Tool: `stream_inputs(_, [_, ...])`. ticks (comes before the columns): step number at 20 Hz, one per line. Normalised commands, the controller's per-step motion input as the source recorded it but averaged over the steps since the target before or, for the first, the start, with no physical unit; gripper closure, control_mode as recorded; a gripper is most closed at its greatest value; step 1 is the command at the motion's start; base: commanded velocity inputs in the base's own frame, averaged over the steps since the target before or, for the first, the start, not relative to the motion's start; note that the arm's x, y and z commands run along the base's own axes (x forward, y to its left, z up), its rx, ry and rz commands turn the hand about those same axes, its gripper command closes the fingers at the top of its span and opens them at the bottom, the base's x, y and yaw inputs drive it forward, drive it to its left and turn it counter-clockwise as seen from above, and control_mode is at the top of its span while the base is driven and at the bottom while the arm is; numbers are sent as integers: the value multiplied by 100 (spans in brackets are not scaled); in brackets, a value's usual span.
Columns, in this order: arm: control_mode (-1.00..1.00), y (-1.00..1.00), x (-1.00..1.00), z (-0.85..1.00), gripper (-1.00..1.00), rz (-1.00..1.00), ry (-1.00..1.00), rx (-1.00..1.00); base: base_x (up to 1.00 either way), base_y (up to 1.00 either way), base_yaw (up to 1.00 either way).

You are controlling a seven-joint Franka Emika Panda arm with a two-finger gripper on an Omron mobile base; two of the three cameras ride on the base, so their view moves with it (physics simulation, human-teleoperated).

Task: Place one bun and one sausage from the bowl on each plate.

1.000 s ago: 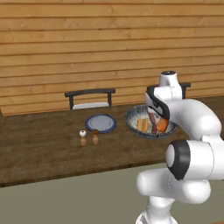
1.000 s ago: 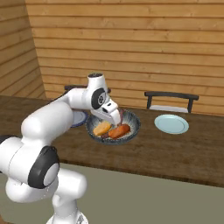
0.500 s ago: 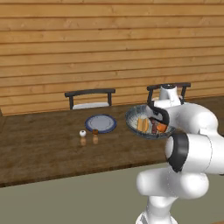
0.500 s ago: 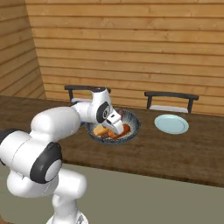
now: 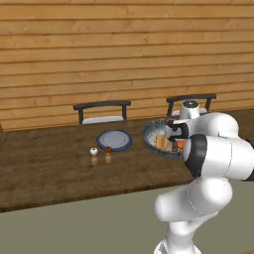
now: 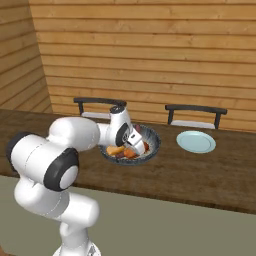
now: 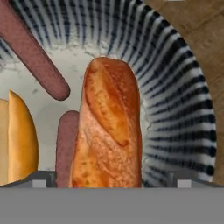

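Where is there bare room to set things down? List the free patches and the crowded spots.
Free: both plates, the blue-rimmed plate and the teal plate, and the bare table in front of the shakers. Crowded: the bowl, with buns, sausages and the open claw inside.

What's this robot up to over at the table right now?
The robot arm has its open gripper down inside the big bowl, lined up over a bun that lies between the fingers but is not yet gripped. A second bun and two sausages are in the bowl as well. The blue-rimmed plate and the teal plate have no food on them, so nothing has been served yet.
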Motion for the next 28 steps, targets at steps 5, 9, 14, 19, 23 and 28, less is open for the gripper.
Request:
stream_inputs(5, [-100,-6,4,-21,-100,0,-1,0,0,0,0])
stream_inputs(9, [-100,0,5,-27,-100,0,0,0,0,0,0])
stream_inputs(14, [-100,1,10,-19,100,0,0,0,0,0,0])
stream_inputs(19, [-100,1,-22,50,100,0,-25,0,0,0,0])
stream_inputs(23, [-100,21,-40,100,100,0,-36,0,0,0,0])
stream_inputs(28, [-100,87,-35,99,100,7,-16,0,0,0,0])
